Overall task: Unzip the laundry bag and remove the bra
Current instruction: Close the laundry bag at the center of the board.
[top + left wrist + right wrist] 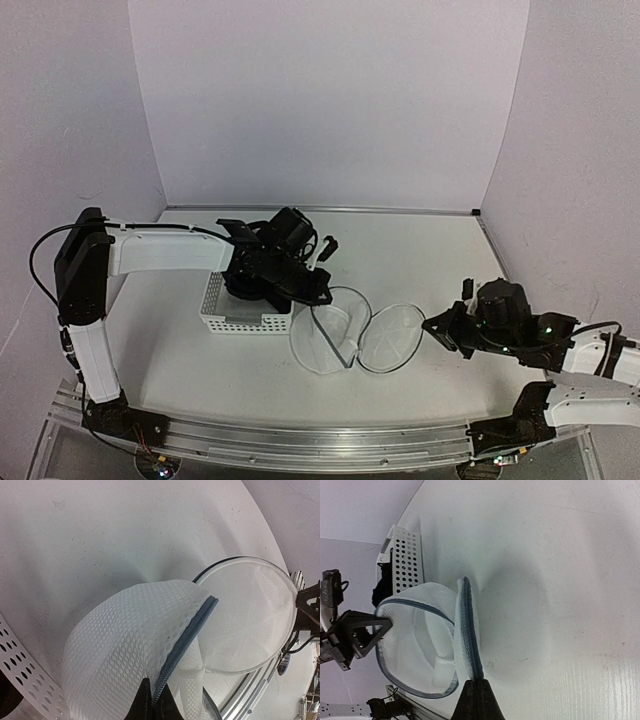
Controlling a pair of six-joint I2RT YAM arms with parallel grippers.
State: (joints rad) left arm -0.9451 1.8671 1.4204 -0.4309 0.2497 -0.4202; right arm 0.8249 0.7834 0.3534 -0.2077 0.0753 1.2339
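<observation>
The laundry bag (333, 338) lies open on the table as a white mesh pouch with a dark zipper rim, and its round lid (397, 340) is folded out to the right. My left gripper (320, 292) is shut on the pouch's zipper edge (185, 640). My right gripper (432, 330) is shut on the lid's zipper rim (469, 630). Only white mesh shows inside the bag (420, 640). A dark mass (381, 590) sits at the basket; I cannot tell whether it is the bra or part of the arm.
A white perforated plastic basket (215, 305) stands just left of the bag, under my left arm, and it also shows in the right wrist view (407, 560). White walls close the back and sides. A metal rail (300, 445) runs along the near edge.
</observation>
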